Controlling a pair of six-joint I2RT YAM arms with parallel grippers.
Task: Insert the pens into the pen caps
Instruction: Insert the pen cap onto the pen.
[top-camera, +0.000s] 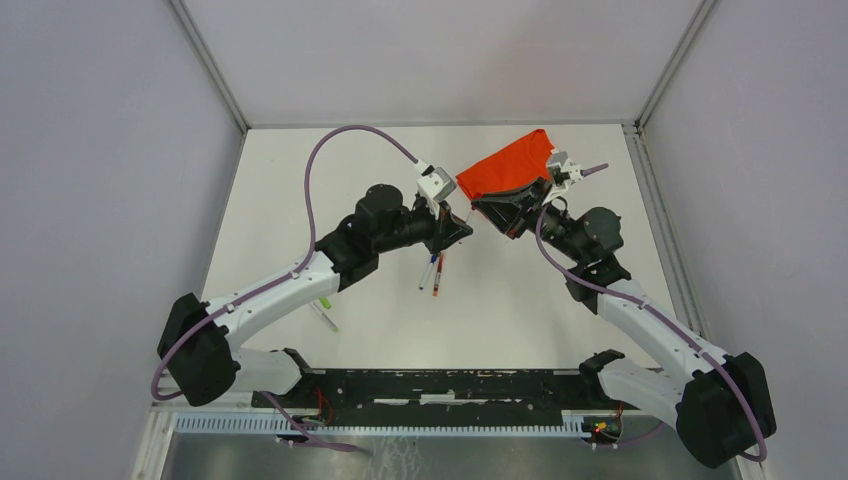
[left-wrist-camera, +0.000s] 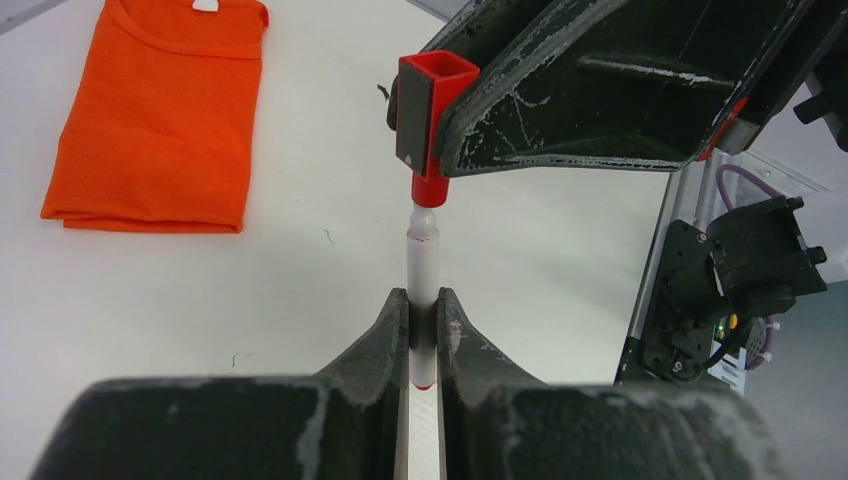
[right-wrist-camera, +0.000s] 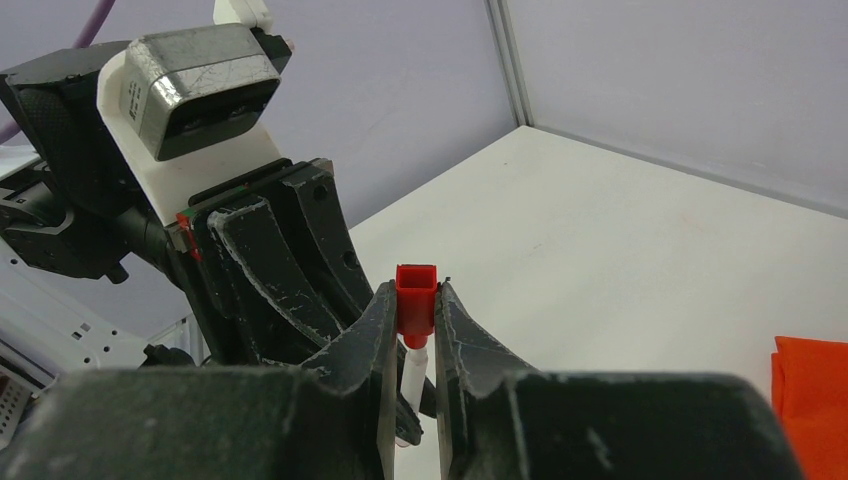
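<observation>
Left claw: left gripper (left-wrist-camera: 422, 312) pinched tight on a slim white-barrelled plastic pen (left-wrist-camera: 422, 262), mid-barrel.
Right claw: right gripper (right-wrist-camera: 415, 305) clamped on a small red square-mouthed plastic cap (right-wrist-camera: 416, 290), by its flat sides.
Location: pen tip meets the cap's narrow end, aloft over the white table (top-camera: 560, 300); depth of entry unclear.
Handling: light, stiff, smooth; probably pivots unless gripped near the tip.
Views: the left wrist shows the joint; only the top view shows spare pens (top-camera: 432, 272) lying on the table.

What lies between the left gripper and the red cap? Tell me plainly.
Only the white barrel of the pen: it runs from the left gripper up to the mouth of the red cap. Nothing else intervenes, as the left wrist view shows.
</observation>
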